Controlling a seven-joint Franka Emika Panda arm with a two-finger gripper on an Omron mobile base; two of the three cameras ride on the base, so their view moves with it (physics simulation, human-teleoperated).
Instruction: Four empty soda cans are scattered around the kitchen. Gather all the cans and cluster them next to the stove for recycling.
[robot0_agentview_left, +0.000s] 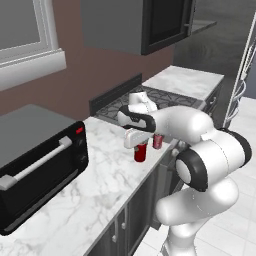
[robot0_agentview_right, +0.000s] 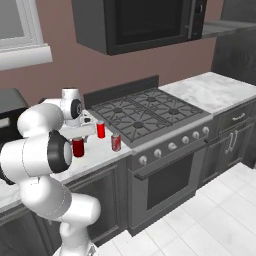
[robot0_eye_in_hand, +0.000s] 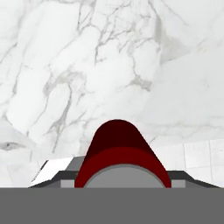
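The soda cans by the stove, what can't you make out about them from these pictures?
- Fourth can: three cans show; no purple one can be made out.
- Pincer grip on the dark red can: hand covers its top in both base views; fingertips seen in the hand view.
- Small red can, left base view: the arm hides part of it.
- Can labels: too small.

A red can (robot0_eye_in_hand: 119, 151) stands upright on the white marble counter (robot0_eye_in_hand: 87, 65), seen from above its grey top, at the lower middle; the counter's grey veins spread beyond the can; to the can's lower right lies pale tiled floor (robot0_eye_in_hand: 201, 153).
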